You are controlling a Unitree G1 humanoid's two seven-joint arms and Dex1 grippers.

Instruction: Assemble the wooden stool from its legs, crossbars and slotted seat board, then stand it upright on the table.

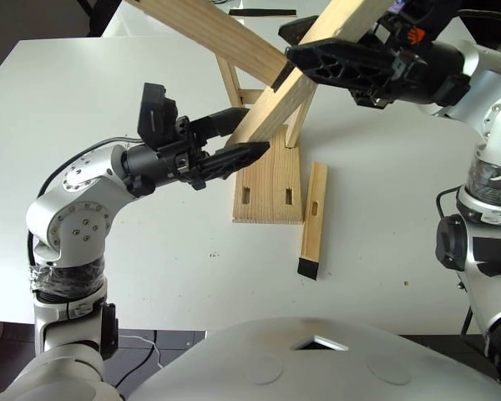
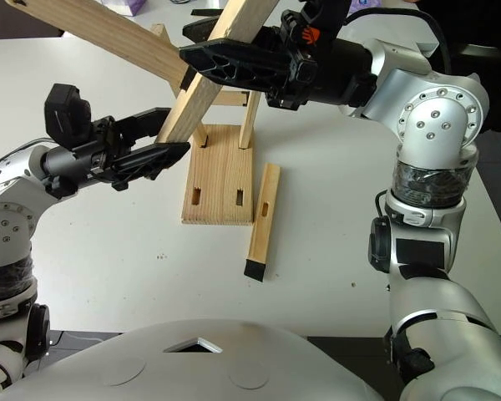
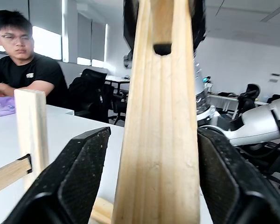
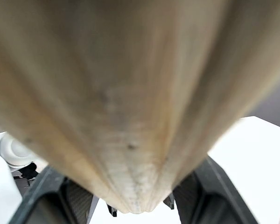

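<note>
A long wooden leg [image 1: 294, 90] slants up over the table, and my right gripper [image 1: 287, 46] is shut on its upper part. My left gripper [image 1: 252, 131] is open, one finger on each side of the leg's lower end; the left wrist view shows a gap beside the wood [image 3: 161, 140]. A second long wooden piece [image 1: 209, 29] meets its side from the upper left. The slotted seat board [image 1: 267, 188] lies flat below. Two thin uprights [image 1: 228, 83] joined by a crossbar [image 1: 252, 96] rise at its far end. A loose leg [image 1: 314, 219] with a black foot lies to the board's right.
The white table [image 1: 108, 109] has open surface to the left and in front of the board. A flat black item [image 1: 263, 12] lies at the far edge. A purple object [image 2: 134, 7] sits at the back left.
</note>
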